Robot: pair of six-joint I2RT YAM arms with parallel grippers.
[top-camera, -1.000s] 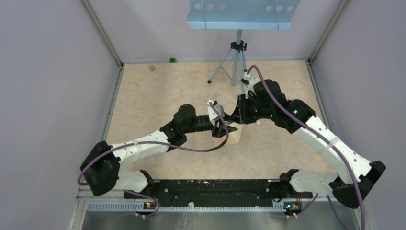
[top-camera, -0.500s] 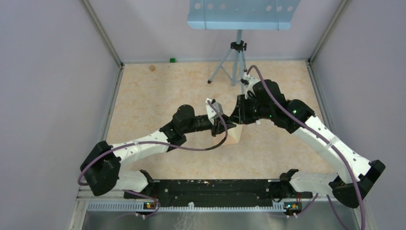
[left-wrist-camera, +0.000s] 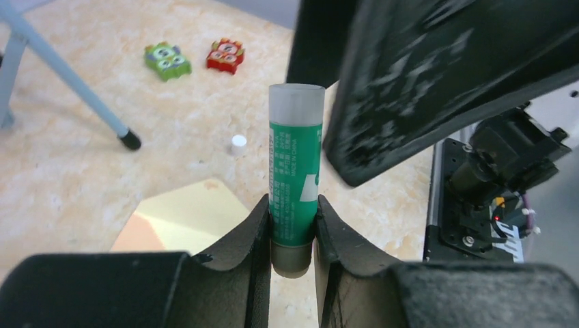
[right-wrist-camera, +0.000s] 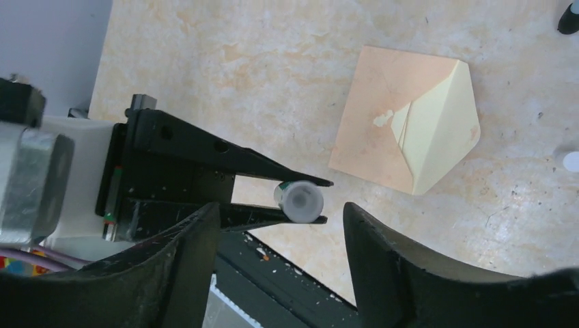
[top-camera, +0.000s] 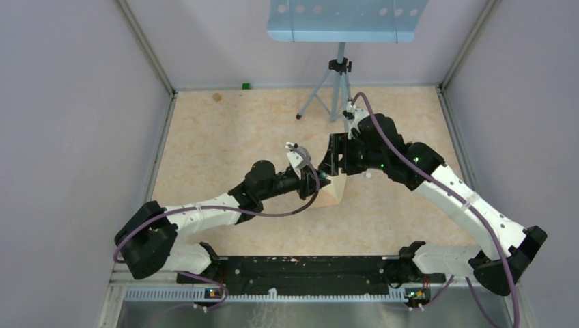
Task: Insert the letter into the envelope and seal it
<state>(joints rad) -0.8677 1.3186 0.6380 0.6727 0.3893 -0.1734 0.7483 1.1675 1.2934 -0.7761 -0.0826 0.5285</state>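
Envelope lies flat on table, flap open, unsealed. Pale sheet in its mouth reads as letter already tucked in, tho I can't split it cleanly from flap lining. High above envelope, left gripper is clamped on base of green glue stick, held upright w/ frosted cap on. Right gripper sits over stick, jaws spread wide either side of cap, touching nothing, holding nothing. Beyond envelope: small white plug, tripod leg, then green toy & red toy further back. Progress est.: insertion prob. done. Left to do: uncap stick, glue flap, fold & press shut.
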